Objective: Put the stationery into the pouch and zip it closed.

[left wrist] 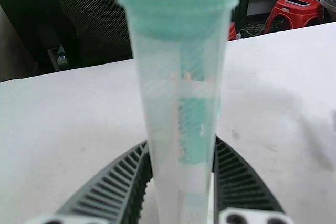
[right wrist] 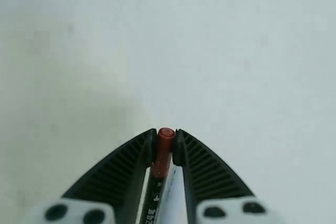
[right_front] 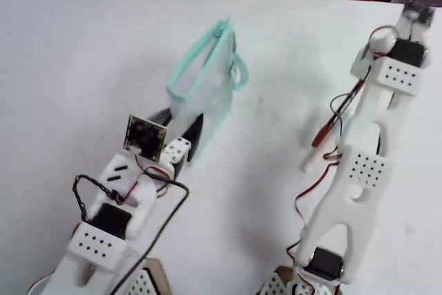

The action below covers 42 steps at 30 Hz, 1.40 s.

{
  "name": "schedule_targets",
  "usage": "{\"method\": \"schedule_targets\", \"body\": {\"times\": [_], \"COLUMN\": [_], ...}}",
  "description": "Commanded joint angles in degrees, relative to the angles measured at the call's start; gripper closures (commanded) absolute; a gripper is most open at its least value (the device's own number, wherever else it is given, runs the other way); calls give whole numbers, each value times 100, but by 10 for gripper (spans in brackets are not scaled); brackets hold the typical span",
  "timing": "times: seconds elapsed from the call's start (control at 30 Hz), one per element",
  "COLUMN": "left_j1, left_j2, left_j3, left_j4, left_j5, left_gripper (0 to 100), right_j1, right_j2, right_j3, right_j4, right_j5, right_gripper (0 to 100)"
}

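Your left claw [right_front: 181,126] is clamped on the pouch [right_front: 204,91]. Its two ribbed black fingers [left wrist: 118,182] press the clear sides from either flank, low on the body. The pouch stands upright between them and rises well past the fingertips. The teal zip rim [right_front: 197,60] sits at the end farthest from the claw. From above it reads as a narrow open loop, so the mouth is unzipped. A teal strap [right_front: 239,74] hangs off the pouch's side away from your left arm. Something teal shows through the clear wall just beyond the fingertips; you cannot tell what it is. Under the claw lies the white table [right_front: 83,46].

Your right claw [right_front: 416,17] sits by the table's far corner, well apart from the pouch. Its fingers [right wrist: 126,166] are closed on a pen [right wrist: 163,156] with a dark barrel and a red end. The red end is about level with the fingertips, and the barrel runs back between them toward the wrist. Seen from above, the thin red-ended stick beside the arm's middle is this same pen.
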Motion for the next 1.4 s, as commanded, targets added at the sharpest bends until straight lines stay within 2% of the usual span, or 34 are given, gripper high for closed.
{"method": "schedule_targets", "body": {"times": [0.0, 0.27, 0.4, 0.57, 0.73, 0.93, 1.03, 1.37], "left_j1": [-4, -4, -4, -4, -4, -4, -4, 4], "left_j2": [31, 31, 31, 31, 31, 31, 31, 22], "left_j3": [9, 9, 9, 9, 9, 9, 9, 0], "left_j4": [-9, -9, -9, -9, -9, -9, -9, -9], "left_j5": [-53, -53, -53, -53, -53, -53, -53, -53], "left_gripper": [820, 820, 820, 819, 819, 819, 819, 819], "right_j1": [-57, -321, -752, -2018, -3442, -4356, -4787, -4857], "right_j2": [-1103, -3591, -4980, -6686, -7925, -7881, -7618, -6721], "right_j3": [-176, 1354, 2409, 2813, 2884, 3200, 3560, 3815], "right_j4": [31, 31, 22, -40, -1147, -2316, -2501, -3011], "right_j5": [79, 79, 70, 70, 88, 35, 79, 79], "right_gripper": [981, 981, 981, 981, 981, 981, 981, 981]}}
